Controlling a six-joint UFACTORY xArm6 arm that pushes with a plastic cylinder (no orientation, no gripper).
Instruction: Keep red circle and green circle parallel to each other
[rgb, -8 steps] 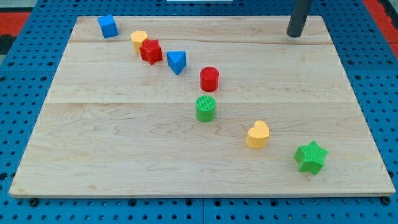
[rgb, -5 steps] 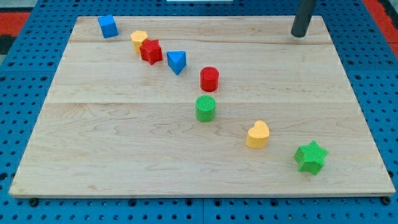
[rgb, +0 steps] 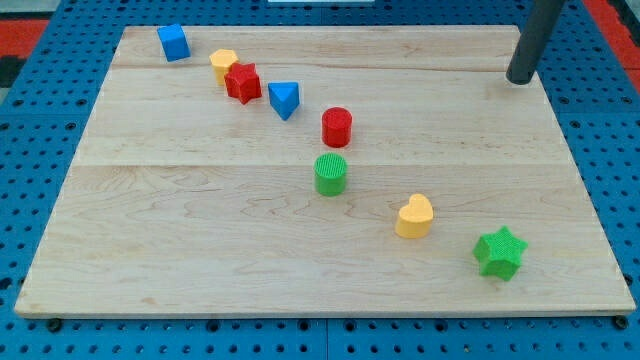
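The red circle (rgb: 337, 127) stands near the middle of the wooden board (rgb: 180, 220). The green circle (rgb: 331, 174) stands just below it, a small gap apart and slightly to the left. My tip (rgb: 520, 79) is at the view's upper right, near the board's right edge, far to the right of both circles and touching no block.
A blue cube (rgb: 173, 42), yellow block (rgb: 223, 65), red star (rgb: 242, 82) and blue triangle (rgb: 284, 99) run diagonally from the upper left toward the red circle. A yellow heart (rgb: 414, 216) and green star (rgb: 499, 252) lie at the lower right.
My tip has moved to the right and slightly down along the board's upper right. No block has moved.
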